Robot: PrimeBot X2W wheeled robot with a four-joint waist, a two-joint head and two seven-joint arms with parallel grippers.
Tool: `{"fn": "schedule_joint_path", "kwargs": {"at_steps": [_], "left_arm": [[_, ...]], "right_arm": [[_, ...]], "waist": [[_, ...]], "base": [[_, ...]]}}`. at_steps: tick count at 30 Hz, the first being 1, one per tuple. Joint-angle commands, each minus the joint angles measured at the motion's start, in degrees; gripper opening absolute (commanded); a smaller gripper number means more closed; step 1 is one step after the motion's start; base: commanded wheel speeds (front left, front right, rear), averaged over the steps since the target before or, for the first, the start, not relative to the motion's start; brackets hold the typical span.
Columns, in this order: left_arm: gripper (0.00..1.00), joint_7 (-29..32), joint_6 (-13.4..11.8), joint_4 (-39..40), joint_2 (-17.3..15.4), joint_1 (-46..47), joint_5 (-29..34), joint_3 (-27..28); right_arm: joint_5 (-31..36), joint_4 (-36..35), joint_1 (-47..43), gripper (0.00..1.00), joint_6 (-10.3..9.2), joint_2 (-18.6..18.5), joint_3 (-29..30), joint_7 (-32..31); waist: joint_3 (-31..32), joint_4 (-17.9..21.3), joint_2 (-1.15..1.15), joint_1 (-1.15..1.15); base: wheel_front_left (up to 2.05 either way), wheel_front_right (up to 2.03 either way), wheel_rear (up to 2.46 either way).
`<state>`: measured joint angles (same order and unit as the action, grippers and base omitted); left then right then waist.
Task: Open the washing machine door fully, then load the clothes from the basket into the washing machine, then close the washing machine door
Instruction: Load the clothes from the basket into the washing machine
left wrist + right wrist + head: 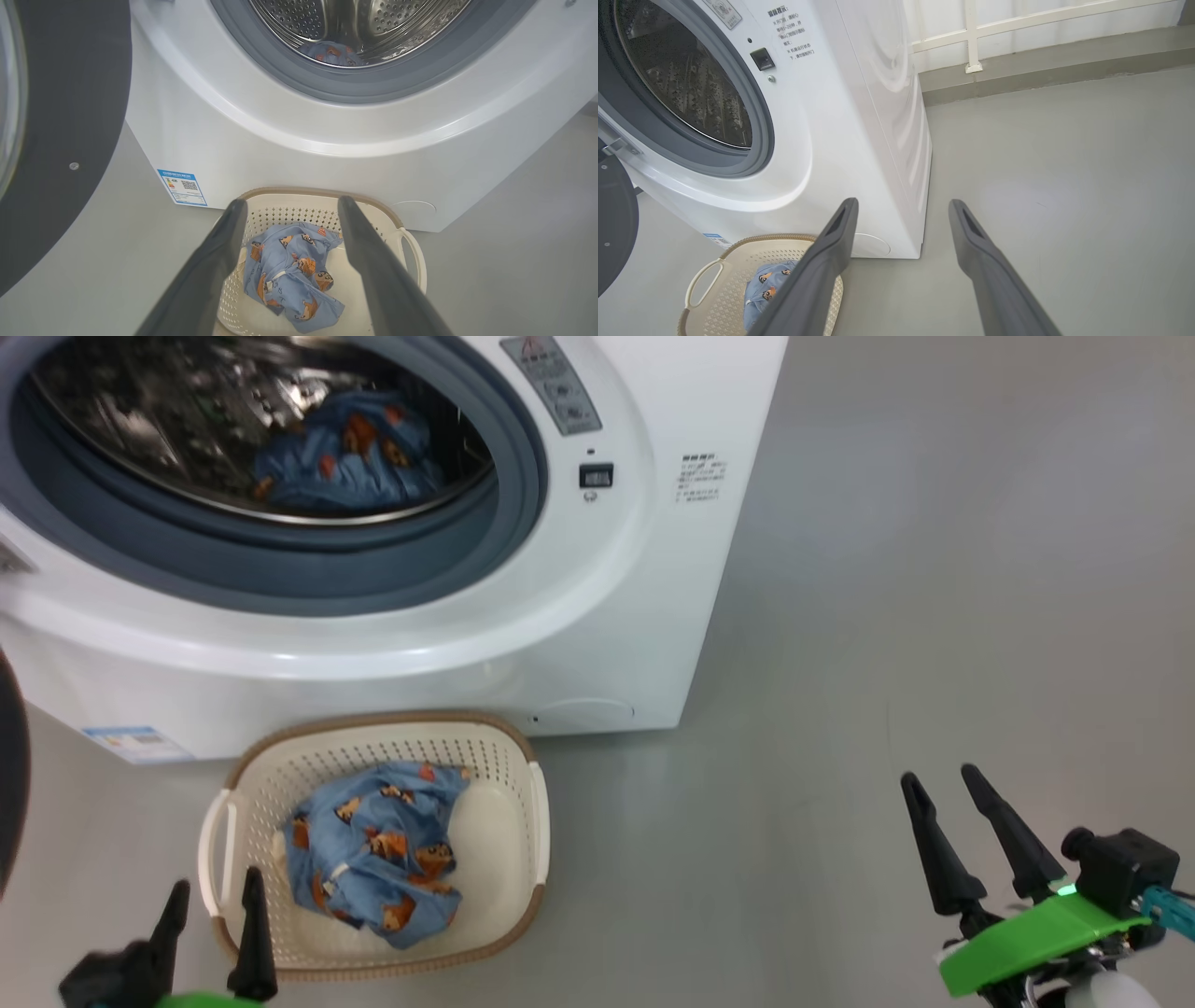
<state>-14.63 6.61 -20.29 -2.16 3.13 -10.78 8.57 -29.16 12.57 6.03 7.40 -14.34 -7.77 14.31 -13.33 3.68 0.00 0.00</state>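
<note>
Since the washing machine door [7,784] stands swung aside at the left edge of the head view, and one printed garment [345,453] lies in the drum [140,420] of the washing machine [597,616], we judge loading to be the step in hand. The remaining clothes [373,849] lie bunched in the basket [373,721], set on the floor [794,756] just before the machine's front; whether it touches, we cannot tell. Our left gripper [215,882] hovers at the basket's near rim, fingers apart and empty. Our right gripper [941,775] hangs well apart over bare floor, fingers likewise spread.

In the left wrist view the spread fingers frame the heap, so we should come straight down, pinch a thick fold near its middle, and lift high enough to clear the grey gasket [327,88].

In the right wrist view the smooth grey floor runs to a pale wall [1064,9] with a white rail [971,37]; we judge the room on that side ample.
</note>
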Motion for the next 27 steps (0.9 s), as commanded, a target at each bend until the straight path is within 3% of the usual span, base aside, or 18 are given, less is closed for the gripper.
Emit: {"fn": "schedule_joint_path", "kwargs": {"at_steps": [1, 17, 27], "left_arm": [[1.00, -0.4, 0.1, 1.1, -0.7, 1.4, 0.4, 1.7], [1.00, -0.4, 0.8, -25.0, -4.6, 20.3, -0.1, 0.7], [1.00, -0.4, 0.9, -39.6, -8.0, 30.8, -4.6, -5.1]], "right_arm": [[-0.2, -1.4, 0.9, 1.00, 0.09, -0.5, -1.3, 0.7], [-0.1, -2.3, 8.4, 1.00, 0.09, 1.3, -2.4, 0.7], [0.2, -3.1, 11.5, 1.00, 0.09, 2.1, -2.9, 0.7]], "waist": [[-2.2, 0.1, 0.00, 0.00], [-14.3, 2.8, 0.00, 0.00], [-20.4, 4.8, 0.00, 0.00]], "base": [[0.00, 0.00, 0.00], [0.00, 0.00, 0.00], [0.00, 0.00, 0.00]]}}
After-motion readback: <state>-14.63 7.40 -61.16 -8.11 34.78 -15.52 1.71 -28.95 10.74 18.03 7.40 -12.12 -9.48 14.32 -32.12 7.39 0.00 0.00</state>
